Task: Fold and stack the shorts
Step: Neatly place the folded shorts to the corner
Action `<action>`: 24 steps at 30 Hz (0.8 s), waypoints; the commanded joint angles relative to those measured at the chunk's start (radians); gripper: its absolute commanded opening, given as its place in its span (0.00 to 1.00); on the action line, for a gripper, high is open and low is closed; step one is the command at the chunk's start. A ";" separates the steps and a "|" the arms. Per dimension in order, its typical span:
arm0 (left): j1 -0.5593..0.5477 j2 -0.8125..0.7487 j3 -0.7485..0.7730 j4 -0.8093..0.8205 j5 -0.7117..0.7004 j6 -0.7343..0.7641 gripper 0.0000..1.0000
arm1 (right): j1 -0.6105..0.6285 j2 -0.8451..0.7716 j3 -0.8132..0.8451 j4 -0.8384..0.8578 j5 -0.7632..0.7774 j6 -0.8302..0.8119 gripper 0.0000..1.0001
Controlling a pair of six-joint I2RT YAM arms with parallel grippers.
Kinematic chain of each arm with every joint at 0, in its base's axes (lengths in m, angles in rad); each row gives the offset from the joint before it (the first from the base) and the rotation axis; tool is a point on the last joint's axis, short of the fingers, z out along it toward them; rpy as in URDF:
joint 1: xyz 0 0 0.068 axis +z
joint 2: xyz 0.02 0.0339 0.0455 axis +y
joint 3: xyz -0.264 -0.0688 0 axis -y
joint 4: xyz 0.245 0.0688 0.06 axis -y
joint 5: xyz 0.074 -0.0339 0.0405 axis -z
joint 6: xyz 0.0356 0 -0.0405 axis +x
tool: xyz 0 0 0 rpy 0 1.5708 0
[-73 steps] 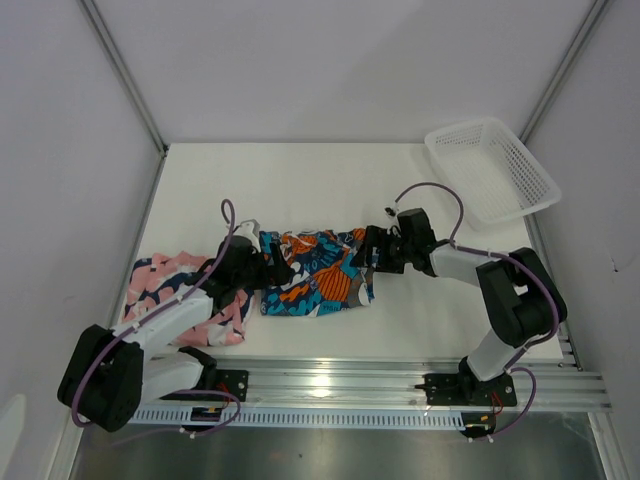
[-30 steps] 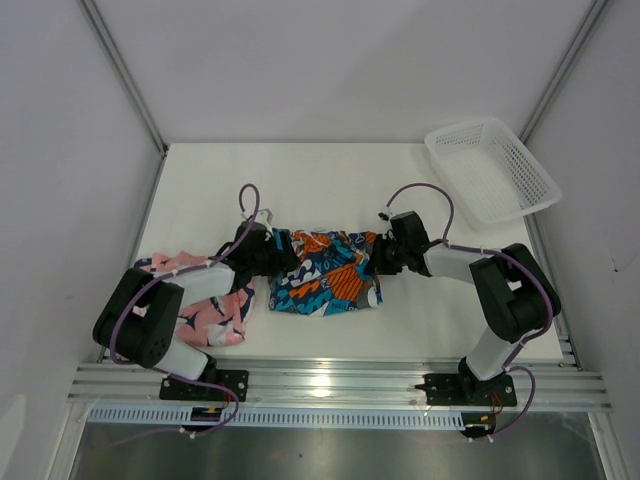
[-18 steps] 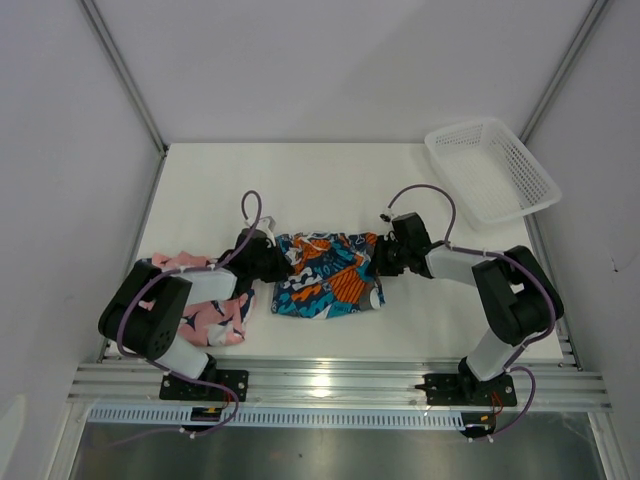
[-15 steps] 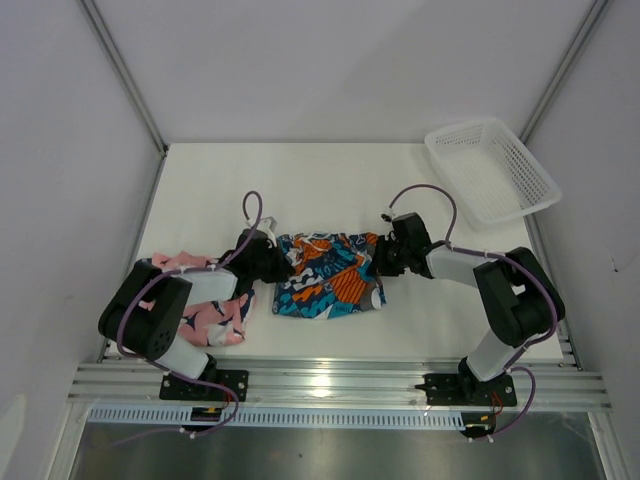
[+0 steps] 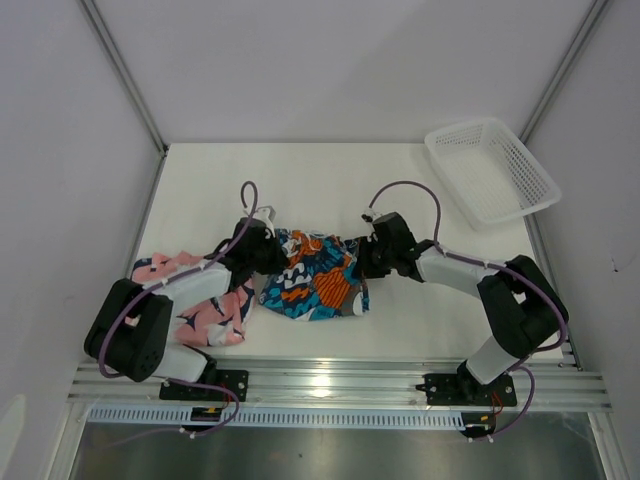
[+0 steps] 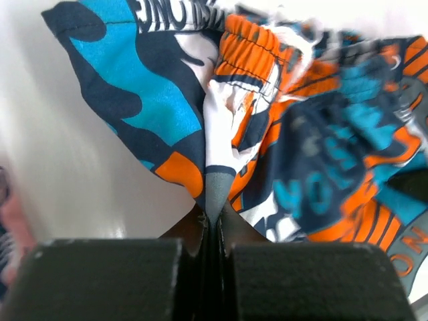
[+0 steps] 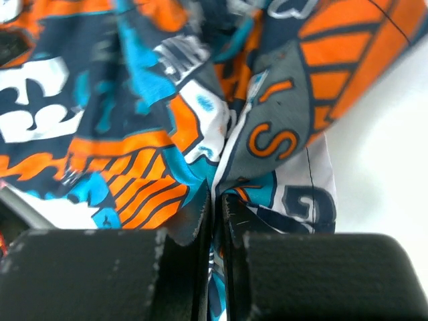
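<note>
The blue, teal, orange and white shorts (image 5: 315, 280) lie bunched between my two grippers at the table's middle. On their left edge my left gripper (image 5: 272, 250) is shut, a pinch of the fabric (image 6: 214, 187) caught between its jaws (image 6: 212, 217). My right gripper (image 5: 362, 258) is shut on the right edge, cloth (image 7: 267, 140) squeezed in its jaws (image 7: 217, 214). The pink shorts with navy-and-white shapes (image 5: 195, 305) lie flat at the left, partly under my left arm.
A white mesh basket (image 5: 490, 170) stands at the back right corner. The table's metal rail (image 5: 330, 385) runs along the near edge. White walls close in the left, back and right sides.
My left gripper has closed on the patterned shorts' left edge. Both grippers have moved inward, so the shorts went from lying spread to bunched between them.
</note>
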 commanded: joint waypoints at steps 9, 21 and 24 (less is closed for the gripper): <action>0.074 -0.122 0.319 -0.372 -0.057 0.071 0.00 | 0.144 -0.038 0.188 0.018 0.098 0.107 0.00; 0.477 -0.359 0.357 -0.651 -0.010 0.120 0.00 | 0.323 0.050 0.407 0.061 0.127 0.120 0.00; 0.641 -0.405 0.350 -0.697 0.062 0.160 0.00 | 0.374 0.106 0.458 0.104 0.124 0.132 0.00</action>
